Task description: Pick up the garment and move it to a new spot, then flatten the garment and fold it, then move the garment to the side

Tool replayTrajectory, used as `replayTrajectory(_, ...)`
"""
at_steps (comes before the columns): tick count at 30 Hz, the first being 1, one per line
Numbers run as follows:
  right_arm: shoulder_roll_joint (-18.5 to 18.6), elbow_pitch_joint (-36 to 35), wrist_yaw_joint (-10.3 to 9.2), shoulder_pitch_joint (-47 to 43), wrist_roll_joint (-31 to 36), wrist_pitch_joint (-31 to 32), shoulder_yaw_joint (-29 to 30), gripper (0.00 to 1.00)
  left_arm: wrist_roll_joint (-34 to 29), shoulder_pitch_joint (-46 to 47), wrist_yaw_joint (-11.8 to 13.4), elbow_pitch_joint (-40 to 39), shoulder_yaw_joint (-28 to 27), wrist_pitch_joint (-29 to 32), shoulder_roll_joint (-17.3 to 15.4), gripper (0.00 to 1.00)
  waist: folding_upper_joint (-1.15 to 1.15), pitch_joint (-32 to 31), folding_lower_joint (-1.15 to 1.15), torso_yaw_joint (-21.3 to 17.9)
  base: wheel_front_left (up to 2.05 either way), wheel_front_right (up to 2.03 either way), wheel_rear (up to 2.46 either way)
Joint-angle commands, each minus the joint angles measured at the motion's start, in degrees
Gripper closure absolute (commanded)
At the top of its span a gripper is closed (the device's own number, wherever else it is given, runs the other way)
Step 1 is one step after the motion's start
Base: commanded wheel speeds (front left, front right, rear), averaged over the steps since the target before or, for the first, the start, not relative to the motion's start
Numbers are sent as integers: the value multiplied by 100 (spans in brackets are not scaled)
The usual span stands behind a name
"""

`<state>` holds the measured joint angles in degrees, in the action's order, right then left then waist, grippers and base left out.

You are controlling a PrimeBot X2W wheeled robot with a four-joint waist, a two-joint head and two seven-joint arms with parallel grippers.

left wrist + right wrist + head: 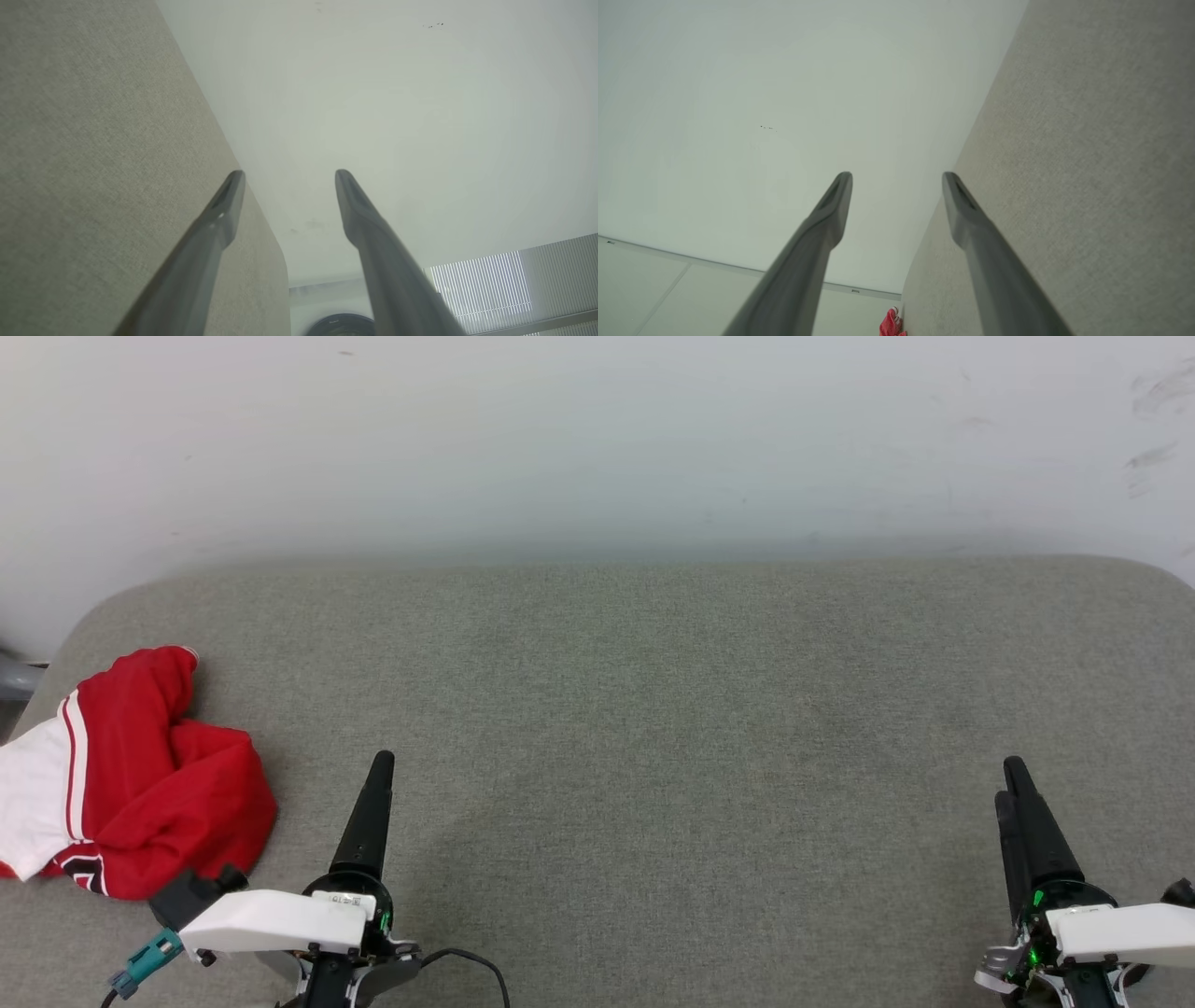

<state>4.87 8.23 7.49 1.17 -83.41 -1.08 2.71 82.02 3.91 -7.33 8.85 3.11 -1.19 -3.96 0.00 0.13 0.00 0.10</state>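
The garment (140,784) lies crumpled at the left edge of the grey fabric table (653,709), red with a white sleeve and a bit of black lettering at its lower edge. My left gripper (381,763) hovers just right of it, apart from it, fingers pointing toward the wall. In the left wrist view the left gripper (289,175) is open with nothing between its fingers. My right gripper (1013,773) sits far off at the table's right side. The right wrist view shows the right gripper (896,175) open and empty too, with the garment (891,324) small in the distance.
A white wall (597,439) runs along the table's far edge. A black cable (471,959) trails from my left wrist at the front. A window blind (504,284) shows beyond the table's right end. The table's corners are rounded.
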Motion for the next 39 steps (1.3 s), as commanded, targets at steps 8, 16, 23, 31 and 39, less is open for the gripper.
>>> replayTrajectory(8, 51, -205, 0, 42, 1458, -207, 21, 0, -1526, 33, -12, -260, -75, -192, 51, 0, 0, -3, 0, 3, 0, 0, 0)
replayTrajectory(16, 34, -300, 0, -1, 2854, -363, 8, 0, -2849, -73, -13, -413, -184, -349, 97, 0, 0, -9, 0, 13, 0, 0, 0)
replayTrajectory(23, -8, -365, 0, -56, 3933, -469, 68, 0, -3840, -150, -14, -516, -122, -479, 102, 0, 0, -14, 0, 27, 0, 0, 0)
replayTrajectory(31, -44, -507, 0, -113, 5000, -476, 91, 0, -4832, -187, 25, -593, -79, -613, 45, 0, 0, -15, 0, 36, 0, 0, 0)
replayTrajectory(39, -90, -658, 0, -161, 5753, -454, 91, 0, -5525, -194, 206, -641, 104, -736, -74, 0, 0, -15, 0, 40, 0, 0, 0)
